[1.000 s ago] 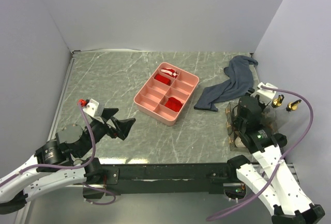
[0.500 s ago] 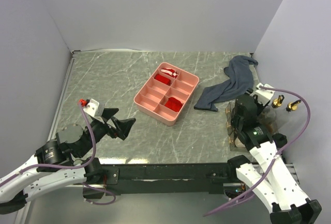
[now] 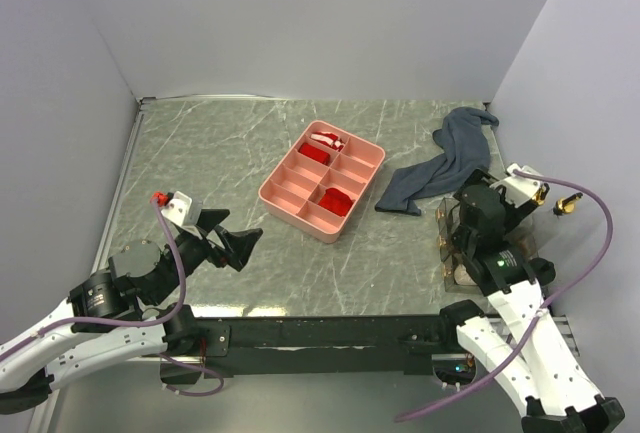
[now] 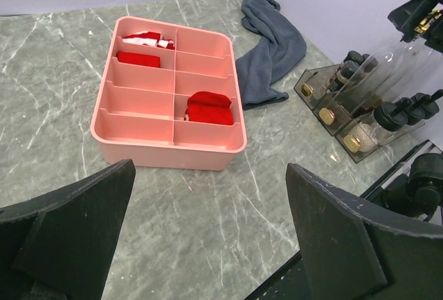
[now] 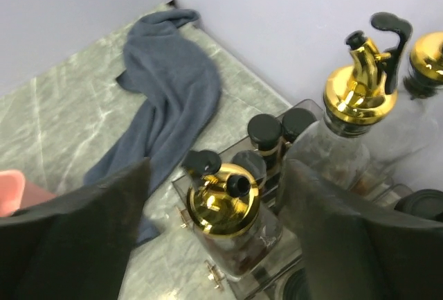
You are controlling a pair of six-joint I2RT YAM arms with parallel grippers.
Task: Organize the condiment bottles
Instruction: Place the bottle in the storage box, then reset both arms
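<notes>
Several condiment bottles stand in a clear rack at the table's near right corner. In the right wrist view a clear bottle with a gold pourer top stands upright in the rack's front slot. My right gripper is open, one finger on each side of that bottle and apart from it. Behind it are two black-capped bottles and a taller gold-spout bottle. My left gripper is open over bare table at the near left, holding nothing.
A pink divided tray with red items sits mid-table. A blue-grey cloth lies between the tray and the rack. Another gold-spout bottle stands by the right wall. The walls close in on the left, back and right.
My right gripper has gone from shut to open around the gold-topped bottle, which now stands in the rack on its own. The left arm has not moved.
</notes>
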